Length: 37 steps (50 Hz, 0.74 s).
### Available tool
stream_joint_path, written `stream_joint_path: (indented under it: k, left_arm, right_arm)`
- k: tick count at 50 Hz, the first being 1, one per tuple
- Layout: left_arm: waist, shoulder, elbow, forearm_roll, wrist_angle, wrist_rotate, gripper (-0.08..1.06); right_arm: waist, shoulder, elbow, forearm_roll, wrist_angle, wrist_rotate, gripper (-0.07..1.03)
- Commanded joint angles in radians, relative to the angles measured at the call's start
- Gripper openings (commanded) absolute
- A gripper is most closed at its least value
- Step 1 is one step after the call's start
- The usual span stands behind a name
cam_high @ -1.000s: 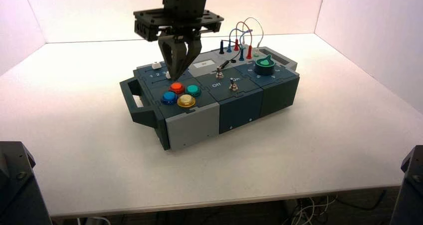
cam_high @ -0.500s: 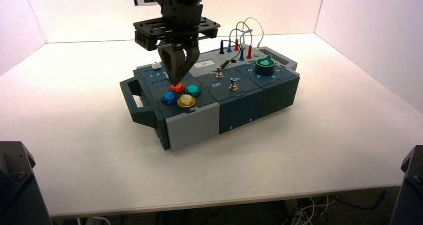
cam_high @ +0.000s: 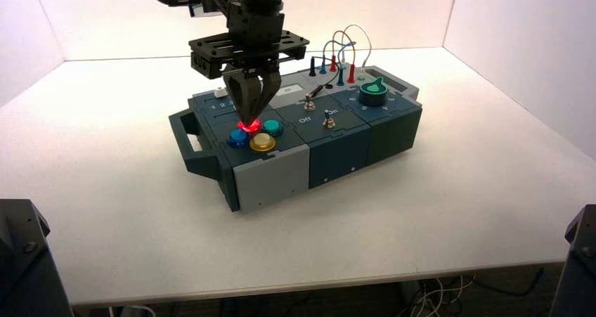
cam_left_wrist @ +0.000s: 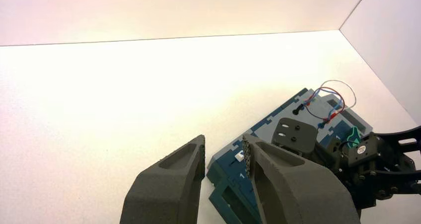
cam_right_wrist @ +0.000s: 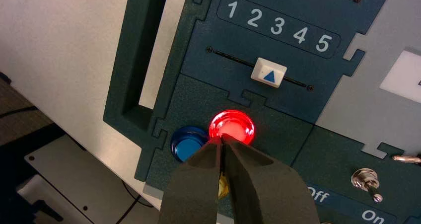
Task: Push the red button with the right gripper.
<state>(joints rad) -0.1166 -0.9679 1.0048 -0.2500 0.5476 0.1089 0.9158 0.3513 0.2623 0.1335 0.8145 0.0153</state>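
A: The right gripper (cam_right_wrist: 222, 140), fingers pressed together, sits on the glowing red button (cam_right_wrist: 232, 125), at 12 o'clock in the 4-button cluster.
B: Looks stiff, springy; press dead centre.

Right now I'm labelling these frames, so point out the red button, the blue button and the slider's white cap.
red button (cam_right_wrist: 232, 125), right wrist view: its glowing dome.
blue button (cam_right_wrist: 187, 142), right wrist view: its dome's centre.
slider's white cap (cam_right_wrist: 268, 72), right wrist view: its top face beside the blue triangle.

The right tool (cam_high: 250, 118) has come down onto the red button (cam_high: 249, 125), which now glows.
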Motion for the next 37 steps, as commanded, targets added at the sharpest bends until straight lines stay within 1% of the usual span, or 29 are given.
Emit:
stream_joint_path:
  k: [1,11,26,33,37]
  left_arm:
    - [0.006,0.003,-0.035,0.000,0.003,0.003,0.43]
    - [0.006,0.003,-0.034,0.000,0.020,0.003,0.43]
    - [0.005,-0.009,-0.031,-0.003,0.020,0.002,0.43]
    - [0.005,-0.005,-0.032,-0.003,0.020,0.002,0.43]
    - [0.005,-0.002,-0.029,-0.003,0.017,0.002,0.43]
  right_arm:
    - [-0.002,-0.017,-0.017,-0.003,-0.002,0.002,-0.02]
    - [-0.002,-0.015,-0.015,-0.003,-0.008,0.003,-0.02]
    - [-0.002,-0.018,-0.021,-0.003,-0.014,0.008,-0.02]
    - [-0.002,-0.028,-0.015,-0.003,-0.012,0.015,-0.02]
    - [-0.002,-0.029,-0.014,-0.006,-0.011,0.014,-0.02]
